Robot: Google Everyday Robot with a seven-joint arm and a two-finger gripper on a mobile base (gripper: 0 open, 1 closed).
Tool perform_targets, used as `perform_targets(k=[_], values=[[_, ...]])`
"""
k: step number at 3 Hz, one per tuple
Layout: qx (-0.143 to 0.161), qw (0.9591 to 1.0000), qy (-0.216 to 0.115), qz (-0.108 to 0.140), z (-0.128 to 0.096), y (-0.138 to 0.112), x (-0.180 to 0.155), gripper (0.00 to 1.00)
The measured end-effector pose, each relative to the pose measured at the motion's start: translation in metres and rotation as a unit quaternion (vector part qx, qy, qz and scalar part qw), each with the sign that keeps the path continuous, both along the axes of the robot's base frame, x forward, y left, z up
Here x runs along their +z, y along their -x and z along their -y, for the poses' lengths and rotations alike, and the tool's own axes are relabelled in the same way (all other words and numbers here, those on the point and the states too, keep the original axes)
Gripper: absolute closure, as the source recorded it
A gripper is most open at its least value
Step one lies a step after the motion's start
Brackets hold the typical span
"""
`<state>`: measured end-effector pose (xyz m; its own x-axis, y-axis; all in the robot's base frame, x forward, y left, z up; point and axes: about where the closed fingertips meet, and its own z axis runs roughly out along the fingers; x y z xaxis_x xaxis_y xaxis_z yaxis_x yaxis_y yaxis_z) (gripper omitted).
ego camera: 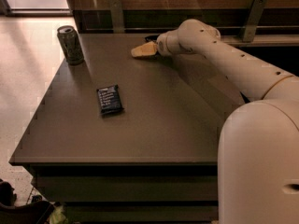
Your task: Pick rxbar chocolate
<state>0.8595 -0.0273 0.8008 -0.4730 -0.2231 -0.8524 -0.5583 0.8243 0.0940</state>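
My gripper (143,50) hangs low over the far middle of the dark table (154,125), its pale tip pointing left. A thin dark shape (150,37) shows just behind it at the table's back edge. I cannot tell whether this is the rxbar chocolate, which is otherwise hidden from view. A dark blue bar wrapper with white text lines (110,100) lies flat on the left middle of the table, well in front and to the left of the gripper.
A dark drink can (70,45) stands upright at the far left corner. A wooden wall with a rail and metal brackets (252,17) runs behind the table. My arm (233,64) crosses the right side above the tabletop.
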Motion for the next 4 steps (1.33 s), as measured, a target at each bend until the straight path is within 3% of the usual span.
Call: perform_targets(k=[1, 3, 4], values=[[0.0, 1.0, 0.0, 0.0, 0.0, 0.0, 0.002, 0.16], [0.0, 1.0, 0.0, 0.0, 0.0, 0.0, 0.011, 0.78], [0.0, 1.0, 0.0, 0.0, 0.0, 0.0, 0.016, 1.0]])
